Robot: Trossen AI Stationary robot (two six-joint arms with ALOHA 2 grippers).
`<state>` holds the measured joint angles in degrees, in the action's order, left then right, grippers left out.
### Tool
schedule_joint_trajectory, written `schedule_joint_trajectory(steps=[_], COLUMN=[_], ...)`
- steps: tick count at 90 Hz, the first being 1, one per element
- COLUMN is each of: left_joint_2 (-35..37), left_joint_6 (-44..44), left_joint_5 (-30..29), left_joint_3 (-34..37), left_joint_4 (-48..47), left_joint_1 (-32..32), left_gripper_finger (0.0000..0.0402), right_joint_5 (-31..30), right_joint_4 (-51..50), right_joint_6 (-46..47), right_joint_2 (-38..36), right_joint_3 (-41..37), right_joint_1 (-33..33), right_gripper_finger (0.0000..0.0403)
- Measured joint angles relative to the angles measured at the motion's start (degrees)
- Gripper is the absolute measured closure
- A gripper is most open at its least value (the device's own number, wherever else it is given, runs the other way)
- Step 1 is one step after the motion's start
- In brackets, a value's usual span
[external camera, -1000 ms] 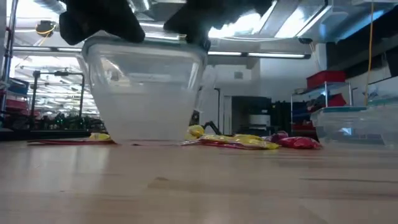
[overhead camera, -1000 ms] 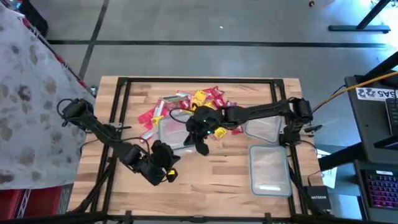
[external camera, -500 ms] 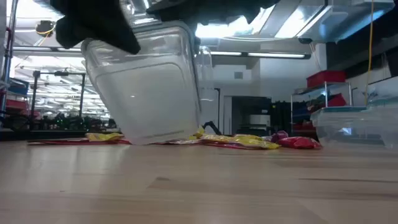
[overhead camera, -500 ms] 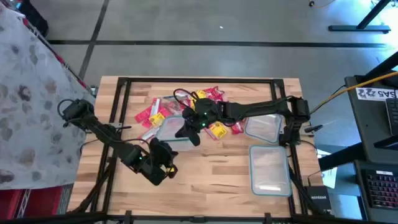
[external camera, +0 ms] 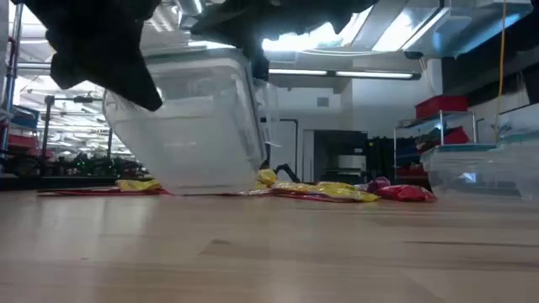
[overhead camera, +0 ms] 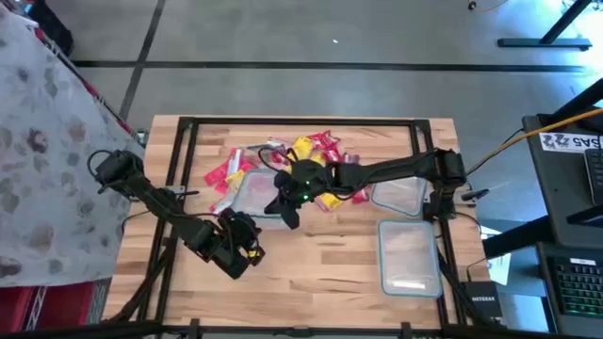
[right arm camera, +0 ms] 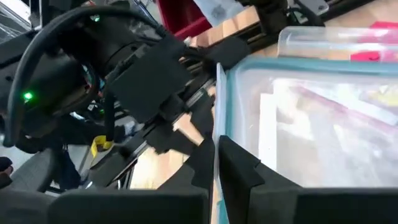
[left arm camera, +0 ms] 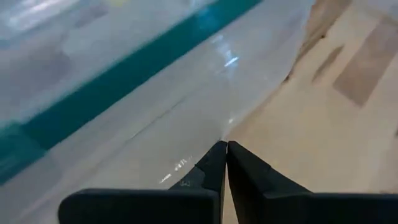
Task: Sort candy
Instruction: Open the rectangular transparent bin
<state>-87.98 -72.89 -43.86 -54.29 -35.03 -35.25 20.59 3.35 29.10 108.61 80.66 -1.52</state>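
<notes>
A clear plastic container (overhead camera: 250, 193) with a teal rim stands tilted left of the table's middle, just in front of the candy (overhead camera: 316, 146), a pile of red, pink and yellow wrapped pieces lying on the wood. My right gripper (overhead camera: 285, 205) reaches in from the right and is shut on the container's near right rim. My left gripper (overhead camera: 245, 235) is shut. It stands just in front of the container's near wall (left arm camera: 124, 93). In the low view the container (external camera: 194, 126) leans with its right side raised. My right gripper pinches the container's teal rim (right arm camera: 221, 112), one finger inside the container and one outside, coming from above and from the right. The container is tilted, its left lower edge (external camera: 173, 190) on the table and its right side raised. My left gripper's shut fingertips (left arm camera: 217, 155) stand at the container's wall; I cannot tell whether they touch it.
Two more clear containers stand on the table's right side, one (overhead camera: 396, 193) beside the right arm and one (overhead camera: 410, 256) nearer the front edge. A black frame (overhead camera: 179, 169) runs around the tabletop. Bare wood lies in front of the tilted container.
My right gripper has moved toward the table's left and a little toward the far edge. It has tipped the container from standing flat to leaning, right side raised, and drawn it leftward. My left gripper has moved a little toward the table's left and down.
</notes>
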Motion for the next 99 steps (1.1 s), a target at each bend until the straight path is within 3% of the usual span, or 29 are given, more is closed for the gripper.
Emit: schedule_joint_trajectory(steps=[23, 42, 68, 83, 99], left_joint_2=[0.0, 0.0, 0.0, 0.1, 0.4], left_joint_6=[-0.5, -2.8, -6.7, -9.1, -16.6], left_joint_5=[-0.7, -0.2, 9.0, 15.7, 18.5], left_joint_3=[1.7, 4.7, 10.6, 12.2, 12.3], left_joint_4=[-0.3, -0.6, -0.3, -0.9, 0.2], left_joint_1=[-0.4, -0.9, -3.1, -7.3, -12.1], left_gripper_finger=[0.0401, 0.0401, 0.0402, 0.0402, 0.0402], right_joint_5=[-3.8, -6.8, -14.7, -14.6, -15.1], right_joint_4=[0.8, 9.0, 11.6, 12.2, 9.8], right_joint_6=[5.9, 10.7, 12.9, 12.5, 8.1], right_joint_2=[0.1, 0.1, 0.0, 0.0, 0.0], right_joint_3=[0.0, 0.0, 0.0, 0.1, 0.1], right_joint_1=[0.7, 0.6, -0.8, -1.3, -1.6], right_gripper_finger=[0.0403, 0.0403, 0.0403, 0.0403, 0.0403])
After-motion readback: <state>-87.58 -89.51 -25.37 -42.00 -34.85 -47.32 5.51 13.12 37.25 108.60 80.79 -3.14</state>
